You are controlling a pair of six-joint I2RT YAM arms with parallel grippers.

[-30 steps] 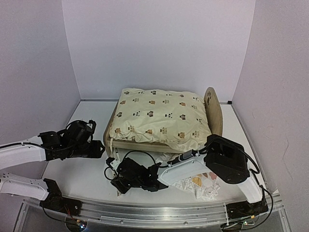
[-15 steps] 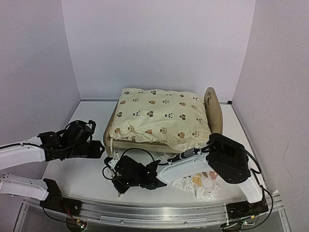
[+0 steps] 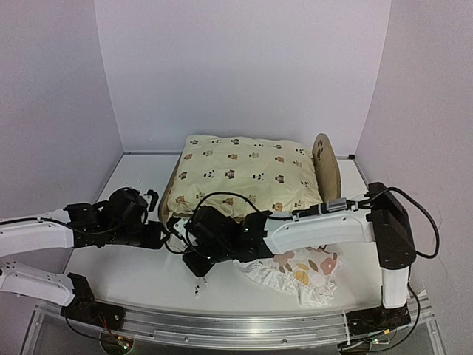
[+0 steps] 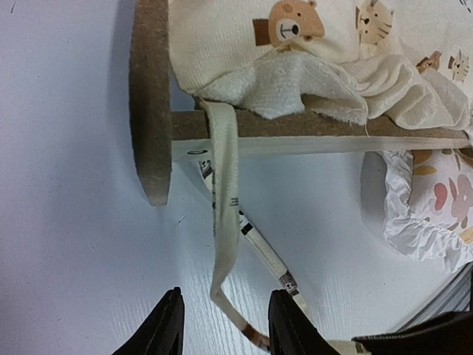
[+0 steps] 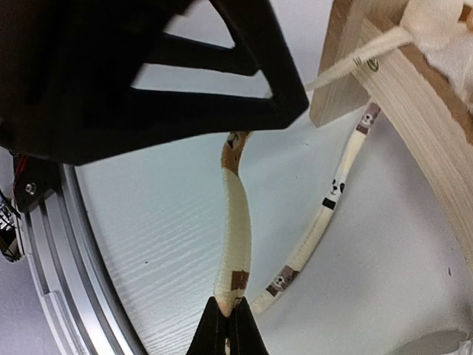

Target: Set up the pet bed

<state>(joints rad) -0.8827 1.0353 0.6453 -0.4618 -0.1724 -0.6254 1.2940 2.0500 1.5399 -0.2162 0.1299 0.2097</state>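
Observation:
The pet bed stands mid-table; its arched headboard is at the right and its low footboard at the left, with the base hidden under the cream animal-print cushion. In the left wrist view the footboard and side rail show, and a cream tie ribbon hangs from the rail. My left gripper is open with the ribbon lying between its fingers. My right gripper is shut on the ribbon's end, just in front of the footboard corner.
The ruffled white floral pillow lies on the table in front of the bed, beside my right arm. A second printed ribbon trails on the table under the rail. The metal rail runs along the near edge. Both grippers are close together.
My right arm has swung up and back toward the footboard corner, uncovering the floral pillow. My left gripper has moved a little right, toward the ribbon.

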